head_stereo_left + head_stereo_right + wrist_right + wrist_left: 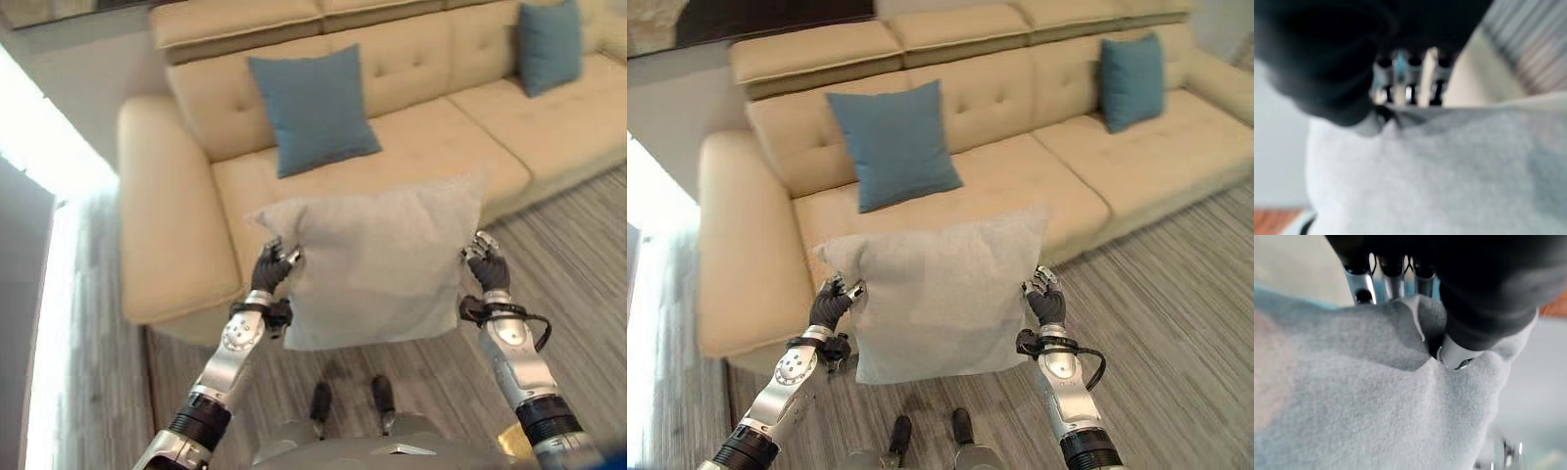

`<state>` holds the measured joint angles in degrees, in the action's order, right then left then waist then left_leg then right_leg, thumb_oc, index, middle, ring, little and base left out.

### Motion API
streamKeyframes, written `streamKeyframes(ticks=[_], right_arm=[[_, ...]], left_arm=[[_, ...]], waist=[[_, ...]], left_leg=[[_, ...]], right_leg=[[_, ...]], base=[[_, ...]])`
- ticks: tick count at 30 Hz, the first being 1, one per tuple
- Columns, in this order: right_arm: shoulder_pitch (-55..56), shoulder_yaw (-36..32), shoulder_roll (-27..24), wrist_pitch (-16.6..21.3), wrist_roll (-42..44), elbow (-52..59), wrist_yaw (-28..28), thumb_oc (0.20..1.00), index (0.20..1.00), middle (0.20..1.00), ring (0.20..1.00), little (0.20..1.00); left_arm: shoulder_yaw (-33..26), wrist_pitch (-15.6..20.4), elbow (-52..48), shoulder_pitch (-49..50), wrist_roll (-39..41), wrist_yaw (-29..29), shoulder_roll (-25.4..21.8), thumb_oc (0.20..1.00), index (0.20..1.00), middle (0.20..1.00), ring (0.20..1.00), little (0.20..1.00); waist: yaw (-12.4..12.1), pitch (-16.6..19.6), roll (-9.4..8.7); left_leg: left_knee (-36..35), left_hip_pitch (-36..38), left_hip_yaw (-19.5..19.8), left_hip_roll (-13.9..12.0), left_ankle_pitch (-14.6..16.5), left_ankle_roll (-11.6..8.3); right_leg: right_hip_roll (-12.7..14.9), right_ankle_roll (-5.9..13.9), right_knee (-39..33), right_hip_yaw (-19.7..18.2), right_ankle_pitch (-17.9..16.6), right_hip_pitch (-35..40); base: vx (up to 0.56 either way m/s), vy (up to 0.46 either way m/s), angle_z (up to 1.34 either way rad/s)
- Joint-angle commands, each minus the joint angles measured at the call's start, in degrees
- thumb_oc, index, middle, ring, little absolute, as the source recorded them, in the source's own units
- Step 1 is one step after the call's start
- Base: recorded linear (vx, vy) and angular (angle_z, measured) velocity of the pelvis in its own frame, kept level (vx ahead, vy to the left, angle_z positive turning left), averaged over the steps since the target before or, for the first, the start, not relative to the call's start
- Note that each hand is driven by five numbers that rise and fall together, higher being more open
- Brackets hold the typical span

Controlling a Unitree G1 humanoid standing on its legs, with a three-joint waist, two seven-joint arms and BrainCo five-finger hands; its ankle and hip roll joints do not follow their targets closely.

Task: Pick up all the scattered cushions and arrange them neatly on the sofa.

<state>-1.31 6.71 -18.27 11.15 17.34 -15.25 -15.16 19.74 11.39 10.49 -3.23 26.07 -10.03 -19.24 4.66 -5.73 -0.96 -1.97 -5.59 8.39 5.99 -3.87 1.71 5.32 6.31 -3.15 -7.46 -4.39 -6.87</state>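
A light grey cushion hangs in the air before the beige sofa, held by both sides — the left robot hand pinching its left edge, the right robot hand pinching its right edge. Two blue cushions — one near, one farther right — lean upright against the sofa's backrest.

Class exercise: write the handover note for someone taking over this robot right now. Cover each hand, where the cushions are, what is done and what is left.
Left hand and right hand: each shut on a side edge of the grey cushion, held up in front of the sofa.
Done: two blue cushions lean on the backrest, one near the armrest, one further along.
Left: set the grey cushion on the sofa, probably on the free seat between them.
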Motion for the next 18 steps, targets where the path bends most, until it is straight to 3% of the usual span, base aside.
streamKeyframes(ticks=[1, 3, 4, 5, 6, 8, 9, 11, 13, 15, 18], right_arm=[[-5.15, 1.87, 0.54, 3.52, -2.27, 5.30, 2.81, 0.200, 0.200, 0.200, 0.200, 0.200], [-6.10, 2.77, 1.30, 3.31, -2.64, 5.36, 3.05, 0.200, 0.200, 0.200, 0.200, 0.200], [-6.22, 3.15, 1.61, 3.28, -2.88, 5.54, 3.23, 0.200, 0.200, 0.200, 0.200, 0.200], [-6.25, 3.15, 1.64, 3.27, -2.89, 5.54, 3.23, 0.200, 0.200, 0.200, 0.200, 0.200], [-5.41, 4.17, 2.28, 3.25, -3.60, 6.12, 4.02, 0.200, 0.200, 0.200, 0.200, 0.200], [-5.42, 4.18, 2.30, 3.24, -3.60, 6.14, 4.02, 0.200, 0.200, 0.200, 0.200, 0.200], [-5.25, 4.23, 2.54, 3.03, -3.95, 6.34, 4.13, 0.200, 0.200, 0.200, 0.200, 0.200], [-5.24, 4.47, 2.54, 3.06, -4.71, 6.68, 3.96, 0.200, 0.200, 0.200, 0.200, 0.200], [-4.90, 4.36, 2.29, 3.01, -4.69, 7.22, 3.75, 0.200, 0.200, 0.200, 0.200, 0.200], [-4.75, 4.61, 1.67, 2.91, -4.68, 7.50, 3.42, 0.200, 0.200, 0.200, 0.200, 0.200], [-3.24, 4.19, 0.80, 2.92, -4.38, 8.38, 3.25, 0.200, 0.200, 0.200, 0.200, 0.200]], left_arm=[[-1.58, 3.61, -5.40, -2.86, -1.29, 2.19, -0.13, 0.200, 0.200, 0.200, 0.200, 0.200], [-2.09, 3.60, -5.69, -2.89, -1.08, 1.87, -0.62, 0.200, 0.200, 0.200, 0.200, 0.200], [-2.53, 3.62, -5.84, -2.77, -1.02, 1.71, -0.92, 0.200, 0.200, 0.200, 0.200, 0.200], [-2.54, 3.62, -5.83, -2.80, -1.02, 1.71, -0.94, 0.200, 0.200, 0.200, 0.200, 0.200], [-4.08, 3.68, -6.26, -1.64, -1.22, 1.91, -1.05, 0.200, 0.200, 0.200, 0.200, 0.200], [-4.09, 3.68, -6.27, -1.65, -1.22, 1.91, -1.06, 0.200, 0.200, 0.200, 0.200, 0.200], [-4.60, 3.73, -6.47, -1.22, -1.33, 1.91, -0.92, 0.200, 0.200, 0.200, 0.200, 0.200], [-4.75, 3.87, -6.63, -0.95, -1.53, 2.18, -0.43, 0.200, 0.200, 0.200, 0.200, 0.200], [-4.41, 4.05, -6.34, -0.94, -1.49, 2.25, 0.33, 0.200, 0.200, 0.200, 0.200, 0.200], [-4.09, 3.95, -6.11, -0.94, -1.04, 2.21, 0.90, 0.200, 0.200, 0.200, 0.200, 0.200], [-3.00, 3.47, -5.84, -1.56, -0.77, 2.27, 1.51, 0.200, 0.200, 0.200, 0.200, 0.200]], waist=[[-3.15, 2.27, -0.45], [-4.22, 1.52, -0.10], [-5.15, 0.89, 0.22], [-5.15, 1.03, 0.15], [-6.67, 0.98, 0.88], [-6.57, 1.11, 0.83], [-6.99, 1.41, 0.68], [-6.93, 1.33, 0.39], [-6.53, 1.85, -0.34], [-6.48, 2.60, -0.45], [-5.68, 2.17, -1.06]], left_leg=[[3.64, 1.09, -2.21, -2.73, 7.25, -2.12], [3.93, 1.24, -5.24, -3.39, 7.60, -1.67], [3.94, 1.65, -6.92, -4.02, 8.09, -1.68], [3.88, 1.42, -6.94, -3.97, 7.88, -1.68], [3.49, 2.40, -11.15, -5.38, 8.23, -1.88], [3.43, 2.17, -11.07, -5.30, 8.01, -1.85], [2.85, 2.88, -12.71, -5.67, 8.16, -2.11], [2.56, 4.08, -13.95, -6.16, 8.02, -2.39], [2.45, 4.81, -14.76, -5.84, 8.27, -2.33], [2.55, 5.24, -15.38, -5.85, 8.48, -2.61], [8.45, 4.06, -14.59, -6.64, 10.27, -3.54]], right_leg=[[-1.96, 2.39, 5.41, -0.60, 3.19, 1.73], [-1.39, 2.99, 7.37, 1.89, 2.60, -0.50], [-0.43, 2.92, 8.79, 6.22, 3.11, -1.21], [-0.38, 2.93, 8.73, 6.19, 2.95, -1.44], [2.98, 1.62, 11.98, 21.71, 5.59, -1.17], [3.05, 1.62, 11.85, 21.79, 5.41, -1.32], [3.81, 1.64, 11.97, 25.61, 5.49, -1.09], [3.47, 1.91, 10.98, 26.40, 5.58, -0.75], [1.57, 1.58, 7.07, 22.67, 5.23, 1.19], [0.84, 1.17, 4.53, 22.15, 4.66, 2.65], [-0.52, 0.10, 3.05, 20.43, 5.01, 4.38]], base=[[-0.04, 0.117, -0.74], [-0.09, 0.099, -0.80], [-0.08, 0.033, -0.94], [-0.11, 0.045, -1.40], [-0.08, 0.029, -1.20], [-0.04, 0.008, -1.11], [0.01, -0.085, -0.88], [0.01, -0.092, -0.27], [0.05, -0.085, -0.31], [0.10, -0.131, -0.29], [0.07, -0.149, -0.17]])
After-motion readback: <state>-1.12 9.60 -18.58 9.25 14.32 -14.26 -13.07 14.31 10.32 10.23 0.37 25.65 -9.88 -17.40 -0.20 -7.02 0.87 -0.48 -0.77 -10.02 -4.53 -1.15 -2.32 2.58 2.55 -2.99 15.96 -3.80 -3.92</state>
